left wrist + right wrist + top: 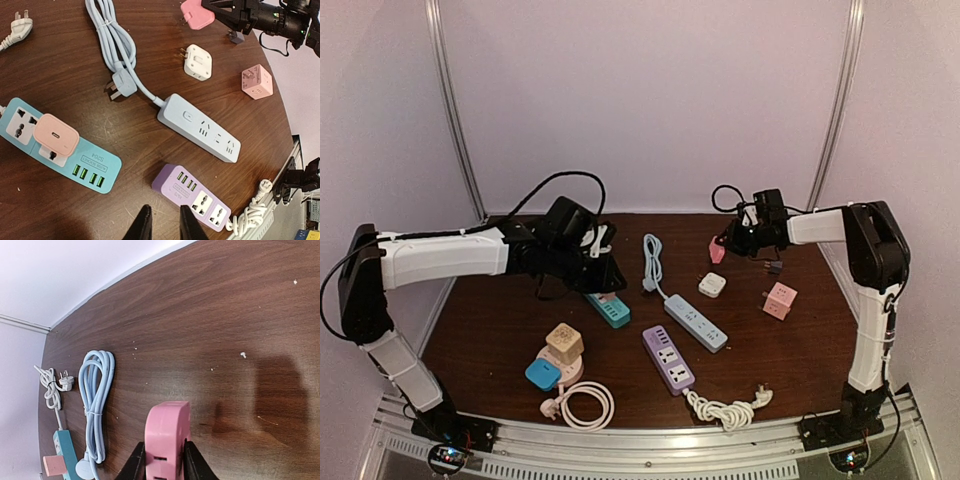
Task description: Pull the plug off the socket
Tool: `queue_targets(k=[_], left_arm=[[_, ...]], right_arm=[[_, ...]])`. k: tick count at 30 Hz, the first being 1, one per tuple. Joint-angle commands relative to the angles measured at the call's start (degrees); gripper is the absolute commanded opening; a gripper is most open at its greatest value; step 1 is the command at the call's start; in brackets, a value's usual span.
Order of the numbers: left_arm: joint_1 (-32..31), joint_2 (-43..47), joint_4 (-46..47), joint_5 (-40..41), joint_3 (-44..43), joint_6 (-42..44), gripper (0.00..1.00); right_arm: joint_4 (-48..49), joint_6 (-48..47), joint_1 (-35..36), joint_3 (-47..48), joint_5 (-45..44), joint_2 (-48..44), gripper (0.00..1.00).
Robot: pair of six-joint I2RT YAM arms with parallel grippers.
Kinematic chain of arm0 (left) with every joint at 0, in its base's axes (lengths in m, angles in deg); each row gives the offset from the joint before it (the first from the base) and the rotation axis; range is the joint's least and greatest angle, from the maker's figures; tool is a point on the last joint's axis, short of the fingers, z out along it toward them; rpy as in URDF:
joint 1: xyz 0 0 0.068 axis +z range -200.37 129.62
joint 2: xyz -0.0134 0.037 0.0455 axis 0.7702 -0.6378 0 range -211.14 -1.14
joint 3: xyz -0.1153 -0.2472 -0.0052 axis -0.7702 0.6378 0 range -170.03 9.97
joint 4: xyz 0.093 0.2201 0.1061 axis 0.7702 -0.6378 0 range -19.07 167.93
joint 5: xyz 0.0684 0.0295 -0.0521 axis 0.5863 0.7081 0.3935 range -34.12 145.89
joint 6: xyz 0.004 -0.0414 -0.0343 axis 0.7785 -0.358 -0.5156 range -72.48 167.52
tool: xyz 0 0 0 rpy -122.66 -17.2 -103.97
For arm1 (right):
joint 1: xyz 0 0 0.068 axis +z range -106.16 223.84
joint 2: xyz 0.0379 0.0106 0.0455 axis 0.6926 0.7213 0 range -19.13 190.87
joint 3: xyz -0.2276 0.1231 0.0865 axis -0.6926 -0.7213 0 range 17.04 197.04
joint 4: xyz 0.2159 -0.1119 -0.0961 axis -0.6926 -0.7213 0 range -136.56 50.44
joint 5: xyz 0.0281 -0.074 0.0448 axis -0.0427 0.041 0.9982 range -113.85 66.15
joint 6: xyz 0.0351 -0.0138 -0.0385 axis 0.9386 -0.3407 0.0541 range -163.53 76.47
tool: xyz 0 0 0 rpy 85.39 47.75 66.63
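1. The left arm [445, 255] wears a long white shell between bulky black joint housings, with another white link lower down.
2. A black cable [560, 178] arches over its dark wrist.
3. The right arm [868, 330] matches: white links, black elbow housing, black wrist.
4. A thinner black cable [723, 192] curls by that wrist.
5. The left gripper [165, 212] ends in slim black jaws; the right gripper [164, 447] likewise.
6. Small coloured lights glow at the left base [448, 458] and right base [848, 458].

right gripper [165, 462]: jaws pressed on both sides of pink plug [167, 432] | table [225, 315]: dark wood | left: coiled blue cable [95, 405], bundled white cord [50, 387] | bottom-left corner: teal power strip [64, 452] carried pink charger [54, 465]
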Motion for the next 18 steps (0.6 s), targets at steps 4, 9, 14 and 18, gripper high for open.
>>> queue_targets(k=[4,9,14,18], left_arm=[[-0.1,-1.4,0.1,0.8,-2.0,1.0,0.21],[-0.1,-1.4,-0.4,1.4,-2.1,1.0,0.21],[0.3,-1.4,-0.8,1.7,-2.1,1.1,0.21],[1.3,-1.1,-1.6,2.3,-2.3,1.6,0.21]], right_arm=[[0.3,-0.5,-2.0,-2.0,2.2,1.0,0.29],[-1.6,-1.8,-3.1,-2.7,0.7,-0.1,0.3],[-4.6,-4.1,-3.3,-3.2,-1.6,-2.0,0.36],[-6.8,-5.7,-3.0,-4.0,-4.4,-4.8,0.45]])
